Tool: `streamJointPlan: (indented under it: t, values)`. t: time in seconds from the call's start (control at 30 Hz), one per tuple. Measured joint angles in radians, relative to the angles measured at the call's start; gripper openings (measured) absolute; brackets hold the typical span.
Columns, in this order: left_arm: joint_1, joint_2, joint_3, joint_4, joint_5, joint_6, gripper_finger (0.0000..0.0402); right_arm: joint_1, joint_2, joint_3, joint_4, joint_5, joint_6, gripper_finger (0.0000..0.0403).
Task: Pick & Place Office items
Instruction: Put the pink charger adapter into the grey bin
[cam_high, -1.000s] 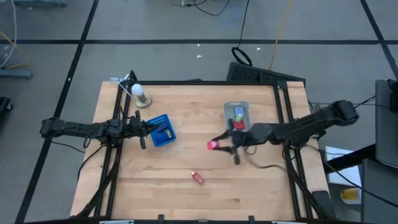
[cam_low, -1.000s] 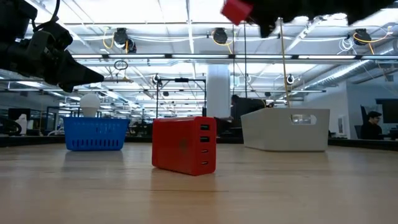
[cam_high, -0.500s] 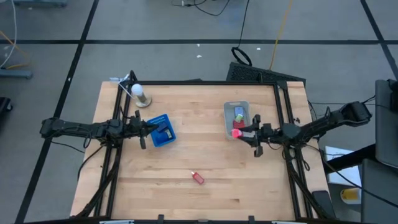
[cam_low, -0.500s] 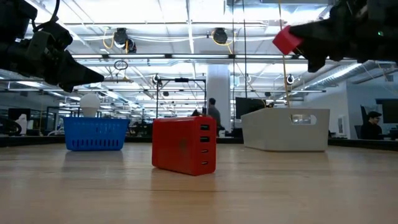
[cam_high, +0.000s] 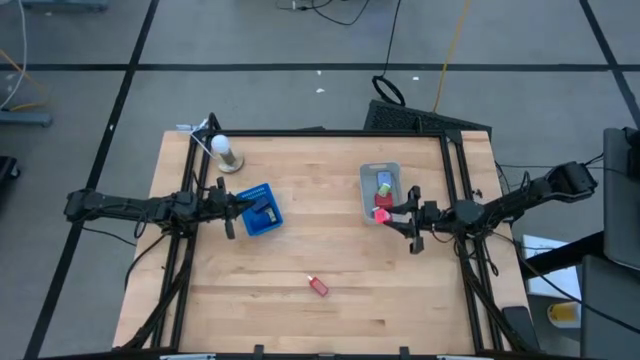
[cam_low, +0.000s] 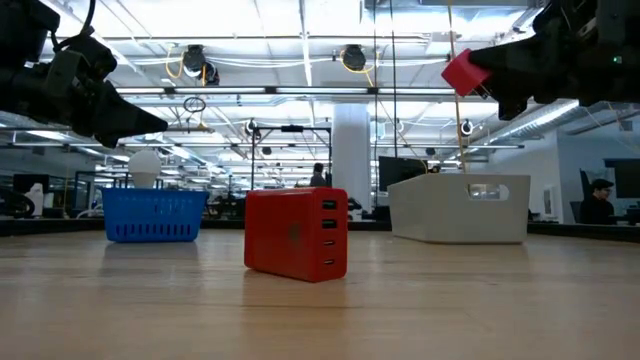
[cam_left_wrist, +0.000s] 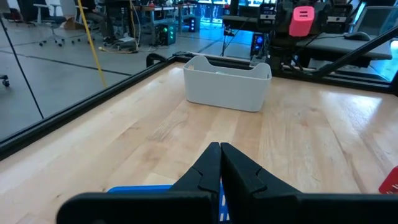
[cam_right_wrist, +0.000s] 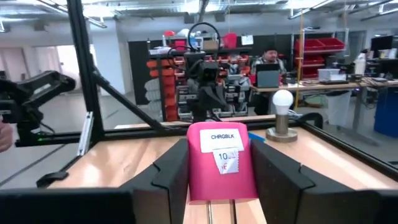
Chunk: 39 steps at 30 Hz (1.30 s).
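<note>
The right gripper (cam_right_wrist: 217, 186) covers the lower sides of the pink block (cam_right_wrist: 222, 160), whose smaller label print is illegible. In the high view, the contents of the clear bin (cam_high: 366, 196) and blue tray (cam_high: 250, 192) are too small to identify.

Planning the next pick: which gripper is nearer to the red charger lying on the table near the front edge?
Left, narrowly. The left gripper, shut, hovers by the blue basket, up-left of the red charger. The right gripper holds a pink charger block at the white bin, up-right of it.
</note>
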Motion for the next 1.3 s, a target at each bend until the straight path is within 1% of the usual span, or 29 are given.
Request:
streamJointPlan:
  t: [0.17, 0.27, 0.33, 0.4, 0.5, 0.57, 0.63, 0.7, 0.83, 1.07, 1.2, 1.3]
  values:
    - [0.0, 0.0, 0.0, -0.005, 0.0, 0.0, 0.001, -0.001, 0.0, 0.011, -0.038, 0.027, -0.009, 0.0136]
    - [0.0, 0.0, 0.0, -0.004, 0.0, 0.0, 0.001, -0.001, 0.002, 0.049, -0.148, 0.008, -0.035, 0.0136]
    - [0.0, 0.0, 0.0, -0.004, -0.001, 0.0, 0.001, -0.003, 0.0, 0.112, -0.232, 0.041, -0.037, 0.0136]
    - [0.0, 0.0, 0.0, -0.003, 0.0, 0.0, 0.001, -0.021, -0.001, 0.188, -0.374, 0.087, -0.038, 0.0136]
    - [0.0, 0.0, 0.0, 0.0, 0.001, 0.0, 0.001, -0.065, 0.001, 0.314, -0.641, 0.093, -0.017, 0.0136]
    - [0.0, 0.0, 0.0, 0.0, 0.001, -0.003, 0.001, -0.096, 0.001, 0.393, -0.787, 0.134, 0.018, 0.0136]
    - [0.0, 0.0, 0.0, -0.001, 0.001, -0.015, 0.001, -0.124, 0.006, 0.446, -0.92, 0.198, 0.045, 0.0136]
    - [0.0, 0.0, 0.0, -0.001, 0.001, -0.018, 0.001, -0.156, 0.013, 0.473, -1.003, 0.232, 0.057, 0.0136]
    - [0.0, 0.0, 0.0, -0.002, 0.003, -0.018, 0.001, -0.229, 0.024, 0.485, -1.071, 0.232, 0.072, 0.0136]
    - [0.0, 0.0, 0.0, -0.002, 0.004, -0.019, 0.001, -0.336, 0.11, 0.484, -1.205, 0.161, 0.139, 0.0136]
    - [0.0, 0.0, 0.0, -0.003, 0.005, -0.018, 0.001, -0.359, 0.167, 0.484, -1.209, 0.158, 0.142, 0.0136]
    - [0.0, 0.0, 0.0, -0.003, 0.005, -0.015, 0.001, -0.376, 0.196, 0.484, -1.199, 0.123, 0.139, 0.0136]
